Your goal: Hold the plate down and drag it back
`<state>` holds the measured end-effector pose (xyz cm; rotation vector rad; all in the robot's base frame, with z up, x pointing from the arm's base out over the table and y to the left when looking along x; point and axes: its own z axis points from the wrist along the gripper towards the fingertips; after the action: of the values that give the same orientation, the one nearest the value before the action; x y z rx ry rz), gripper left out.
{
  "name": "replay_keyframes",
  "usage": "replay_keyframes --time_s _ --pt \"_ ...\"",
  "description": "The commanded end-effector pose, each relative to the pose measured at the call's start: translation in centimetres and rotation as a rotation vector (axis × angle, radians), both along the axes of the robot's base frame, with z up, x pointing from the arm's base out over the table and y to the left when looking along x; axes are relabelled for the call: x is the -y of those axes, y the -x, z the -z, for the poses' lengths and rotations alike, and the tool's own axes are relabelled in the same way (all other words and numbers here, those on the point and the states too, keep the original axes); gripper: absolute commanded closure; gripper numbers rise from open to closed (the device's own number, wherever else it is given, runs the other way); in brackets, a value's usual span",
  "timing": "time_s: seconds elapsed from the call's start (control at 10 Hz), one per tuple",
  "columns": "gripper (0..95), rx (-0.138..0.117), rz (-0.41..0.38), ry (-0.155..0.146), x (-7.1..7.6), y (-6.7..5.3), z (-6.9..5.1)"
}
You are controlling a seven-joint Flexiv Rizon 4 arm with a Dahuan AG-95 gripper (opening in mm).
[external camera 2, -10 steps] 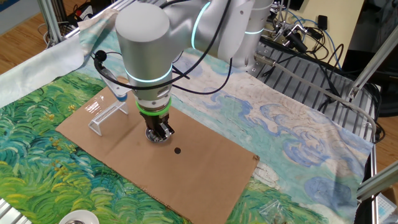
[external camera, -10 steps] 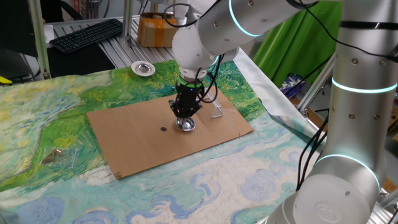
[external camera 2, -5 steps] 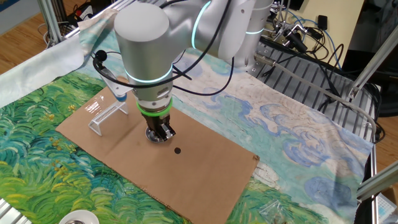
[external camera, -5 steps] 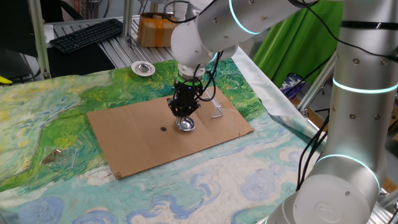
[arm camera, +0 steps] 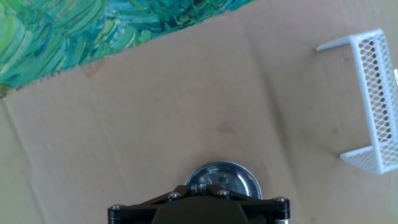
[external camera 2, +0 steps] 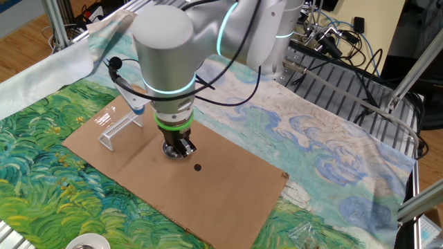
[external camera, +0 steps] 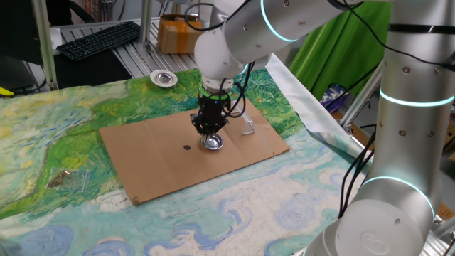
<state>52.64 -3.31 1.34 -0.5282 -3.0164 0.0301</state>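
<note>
Nearest the hand camera, the dark body of the pincer (arm camera: 199, 208) fills the bottom edge, and just past it shows the upper arc of the plate (arm camera: 222, 177), a small shiny silver dish lying flat on the cardboard sheet (arm camera: 155, 106). The fingertips are hidden under the body there, so I cannot tell whether they are apart or together. In one fixed view the pincer (external camera: 211, 135) points straight down with its tip at the plate (external camera: 212, 143), seemingly pressing on it, near the middle of the cardboard sheet (external camera: 156, 160); contact itself is too small to confirm. The other fixed view shows the pincer (external camera 2: 176, 148) over the plate (external camera 2: 172, 151), mostly covering it. A small dark dot (external camera 2: 198, 167) marks the cardboard nearby. Beyond, a white mesh rack (arm camera: 376, 99) stands on the cardboard. The cardboard lies on a painted cloth (external camera: 50, 135) over the desk. Farther off rests another silver dish (external camera: 164, 78), then a keyboard (external camera: 99, 38).
</note>
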Motion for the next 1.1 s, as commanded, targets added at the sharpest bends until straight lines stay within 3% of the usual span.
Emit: replay_keyframes --time_s 0.1,0.4,0.7,1.1 --pt "95.0 -0.005 -0.051 0.020 0.1 0.0 -0.1" --pt "95.0 -0.022 -0.106 0.013 0.1 0.0 -0.1" --pt "95.0 -0.016 -0.103 0.000 -0.1 0.0 -0.1" --pt "95.0 -0.008 -0.078 -0.003 -1.7 -0.7 0.2"
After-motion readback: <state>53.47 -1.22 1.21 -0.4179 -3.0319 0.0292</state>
